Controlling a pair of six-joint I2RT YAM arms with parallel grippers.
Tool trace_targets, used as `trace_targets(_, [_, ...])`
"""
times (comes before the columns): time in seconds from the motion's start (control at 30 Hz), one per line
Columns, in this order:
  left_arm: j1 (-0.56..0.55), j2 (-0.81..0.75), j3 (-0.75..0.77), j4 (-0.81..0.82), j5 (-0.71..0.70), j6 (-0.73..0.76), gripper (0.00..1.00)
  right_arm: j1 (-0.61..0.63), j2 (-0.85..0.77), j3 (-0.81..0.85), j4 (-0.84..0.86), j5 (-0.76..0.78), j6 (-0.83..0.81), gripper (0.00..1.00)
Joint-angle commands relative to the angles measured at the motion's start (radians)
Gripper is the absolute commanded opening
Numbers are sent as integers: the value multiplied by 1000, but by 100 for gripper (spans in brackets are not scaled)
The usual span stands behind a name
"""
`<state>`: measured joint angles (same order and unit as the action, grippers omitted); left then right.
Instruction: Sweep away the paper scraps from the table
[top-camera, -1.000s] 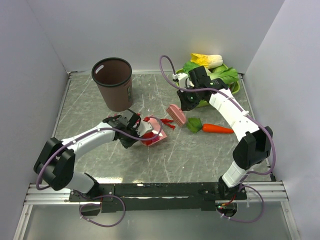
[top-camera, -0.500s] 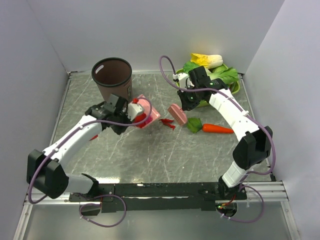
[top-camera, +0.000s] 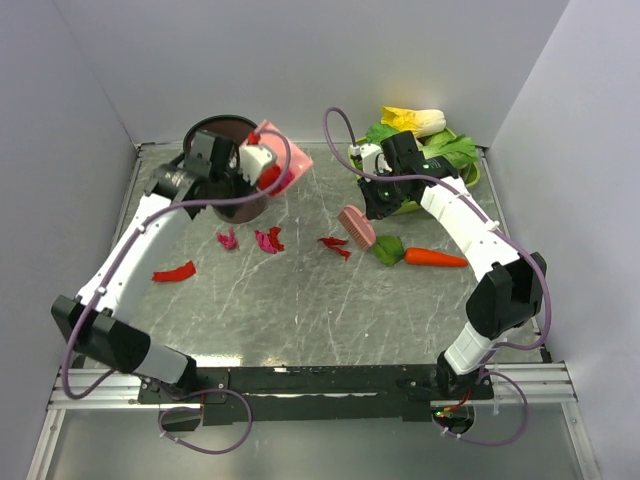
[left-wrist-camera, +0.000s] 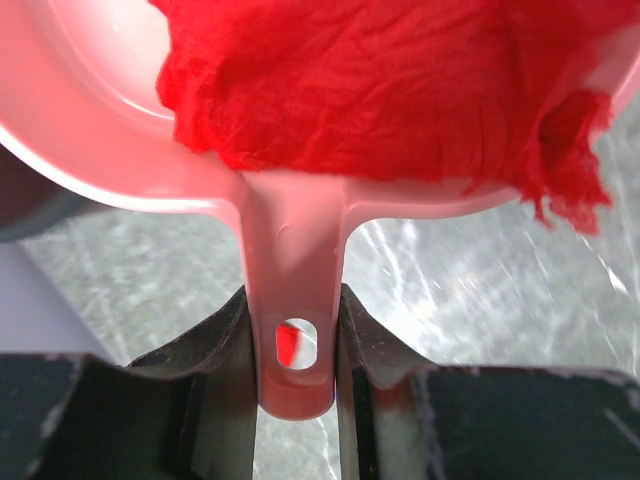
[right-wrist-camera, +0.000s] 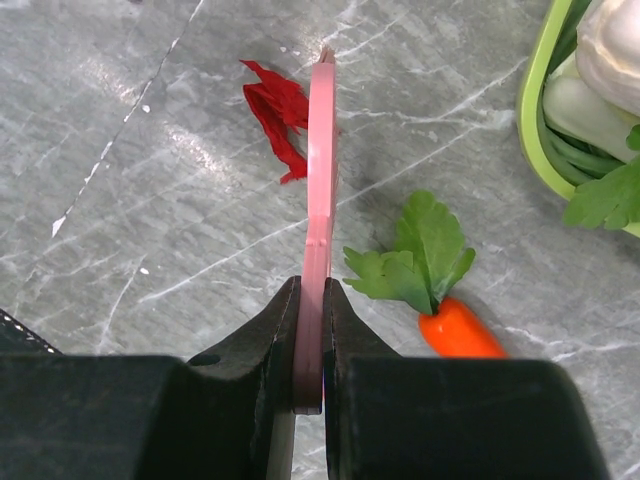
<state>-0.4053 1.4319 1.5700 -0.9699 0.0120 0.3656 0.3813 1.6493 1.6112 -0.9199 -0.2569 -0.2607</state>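
Dustpan raised at the bin – scraps loose on the table.
The left gripper is clamped on the pink dustpan's handle and holds it up against the rim of the brown bin in the far-left corner, with a wad of red paper in the pan. Two magenta scraps and a red one lie mid-table, toward the far edge. The red one is just beside the pink brush, and the right gripper pinches the brush's flat handle. A carrot lies nearer the right edge.
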Motion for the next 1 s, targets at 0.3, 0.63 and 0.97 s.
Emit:
trace_targets(0.3, [143,268,577,-116,-217,-85,1,-7,-31,21,35,-30,23,0])
trace_targets(0.63, [273,282,590,-23,-323,27,1,-7,-19,33,30,-48,25,0])
trace_targets(0.97, [436,291,509,75,-326,342,1,-7,-16,33,27,-56,20,0])
